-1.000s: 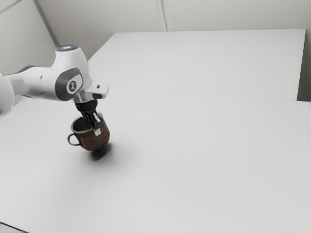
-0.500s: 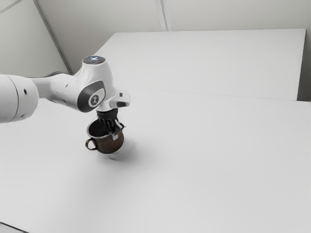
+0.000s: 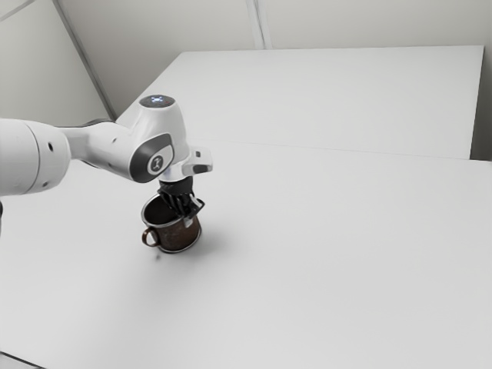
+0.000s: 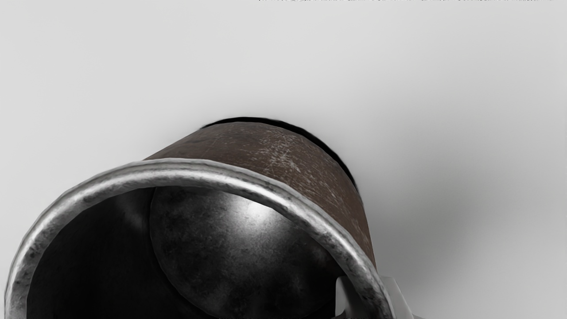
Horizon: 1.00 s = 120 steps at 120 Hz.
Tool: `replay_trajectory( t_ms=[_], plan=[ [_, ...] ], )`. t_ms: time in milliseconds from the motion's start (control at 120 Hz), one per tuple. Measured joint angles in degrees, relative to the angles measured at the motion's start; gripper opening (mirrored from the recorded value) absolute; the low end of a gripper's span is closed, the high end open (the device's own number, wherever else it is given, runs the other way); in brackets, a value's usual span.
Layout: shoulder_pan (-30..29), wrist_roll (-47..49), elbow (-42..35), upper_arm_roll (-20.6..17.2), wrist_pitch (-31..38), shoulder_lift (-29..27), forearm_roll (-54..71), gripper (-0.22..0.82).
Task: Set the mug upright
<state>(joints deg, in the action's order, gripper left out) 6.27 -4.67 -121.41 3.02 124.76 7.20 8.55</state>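
Brown, scratched metal forms the outer wall of the mug (image 3: 178, 237), located on the exterior view's left part of the white worktop (image 3: 346, 254). Orientation: opening up, base down, with a slight lean; whether the base bears fully on the worktop cannot be told.

Claw (image 3: 190, 218) state: closed across the mug's wall at the rim (image 4: 199, 170). One finger (image 4: 340, 292) is inside the opening, the other finger (image 4: 398, 294) outside, with the wall clamped between them. The grip point lies on the side toward the exterior view's right. The looped handle (image 3: 149, 238) projects toward the exterior view's left.

Obstructions: the claw covers part of the opening, and the white arm (image 3: 108, 151), with dark grey joint covers, extends above the worktop from the exterior view's left. Beyond the worktop's far edge is a broad, flat white panel (image 3: 330, 100), backed by pale walls (image 3: 369, 23).

Materials: the rim is a rounded, bright silver band with dark pitting. The interior is dark metal; its round floor carries mottled stains and one bright highlight. The body is cylindrical. The worktop is smooth and matt, with a soft shadow beside the mug.
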Motion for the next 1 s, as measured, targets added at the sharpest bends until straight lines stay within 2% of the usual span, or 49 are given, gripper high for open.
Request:
replay_trajectory(
  t_ms=[117,317,500,625,783,925,1000],
  plan=[
    [0.5,0.9,0.0,-0.3,-0.1,0.0,-0.1,-0.15],
    [0.5,1.7,0.2,-0.2,-0.4,-0.3,-0.9,0.21],
    [-0.3,1.7,2.6,0.2,-0.8,-2.2,-2.9,0.42],
    [-0.7,1.5,4.7,0.0,-2.7,-4.4,-3.9,0.49],
    [-0.6,0.7,20.7,-0.2,-11.2,-0.9,-5.1,0.54],
    [-3.8,-1.4,30.4,0.5,-17.4,0.2,-7.4,0.56],
    [-4.1,-2.5,33.2,0.8,-19.6,0.6,-7.9,0.57]
  ],
)
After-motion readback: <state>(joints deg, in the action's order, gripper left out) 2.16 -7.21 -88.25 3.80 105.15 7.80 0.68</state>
